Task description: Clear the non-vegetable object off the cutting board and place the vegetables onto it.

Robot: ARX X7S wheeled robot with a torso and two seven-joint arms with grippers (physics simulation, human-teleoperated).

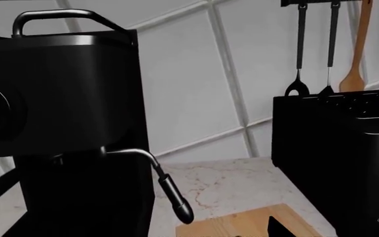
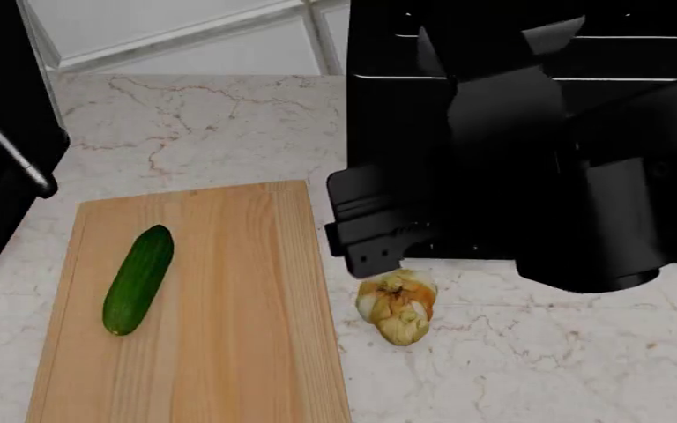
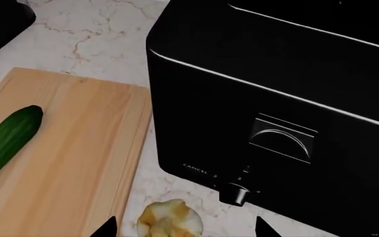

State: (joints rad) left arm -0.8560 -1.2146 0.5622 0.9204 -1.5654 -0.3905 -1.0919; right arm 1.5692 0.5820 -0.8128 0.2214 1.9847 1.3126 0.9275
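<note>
**Operator:** What sits around your end effectors, biggest things first?

**Robot:** The marble tabletop [image 2: 197, 123] spreads under everything. Behind my right end effector [image 2: 368, 231] stands a black toaster [image 3: 275, 98], its front dial and "CANCEL" lettering just beyond my fingertips in the right wrist view. Well off to the far side of that end effector is a black coffee machine [image 1: 64, 123], its steam wand [image 1: 170, 190] hanging down over the tabletop. Past the toaster, utensils [image 1: 327, 49] hang on the tiled wall.

**Operator:** And the task's things?

**Robot:** The cutting board [image 2: 233, 335] lies flat on the tabletop, just beside my right end effector, toward the coffee machine. The cucumber [image 2: 138, 278] rests on the board's far half from that end effector, lying roughly along the grain. The garlic bulb [image 2: 398, 305] sits on the bare tabletop directly below my right end effector, just off the board's edge and apart from it.

**Operator:** State of your end effectors?

**Robot:** On the right, two dark fingertips [image 3: 107, 228] stand wide apart, one either side of the bulb, touching nothing. My left end effector shows only as a dark tip [image 1: 276, 228] over the board's corner; I cannot tell how wide it is.
</note>
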